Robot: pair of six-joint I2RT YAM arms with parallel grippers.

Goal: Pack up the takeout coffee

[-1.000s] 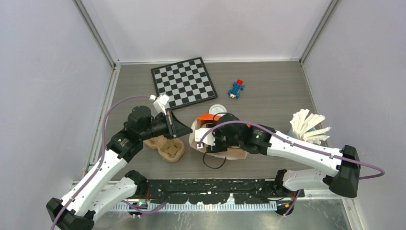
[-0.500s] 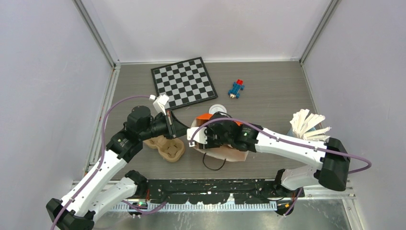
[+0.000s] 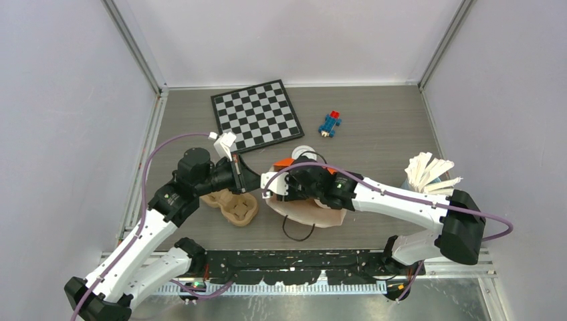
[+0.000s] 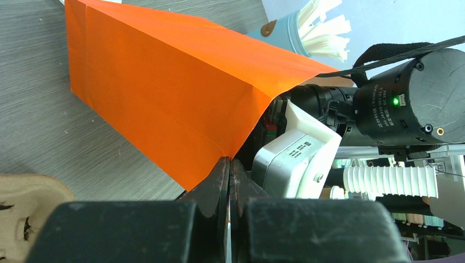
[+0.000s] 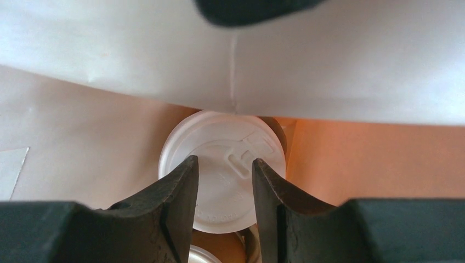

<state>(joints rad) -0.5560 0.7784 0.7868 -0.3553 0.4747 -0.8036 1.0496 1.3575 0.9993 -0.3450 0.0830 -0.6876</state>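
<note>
Grey wood-grain tabletop [image 3: 374, 127] boxed in by pale walls [image 3: 67, 100].
Plain whitish walls close three sides, metal posts [image 3: 134, 47] stand at the two far corners, a black rail [image 3: 348, 259] runs along the near edge, and the light is soft and even.

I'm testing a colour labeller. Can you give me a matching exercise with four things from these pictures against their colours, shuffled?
Things:
1. bag
2. lid
3. chessboard
4. toy

Colours:
A. blue and red
B. white
C. orange
D. black and white checks

Pairs: 1-C, 2-B, 3-D, 4-A
</note>
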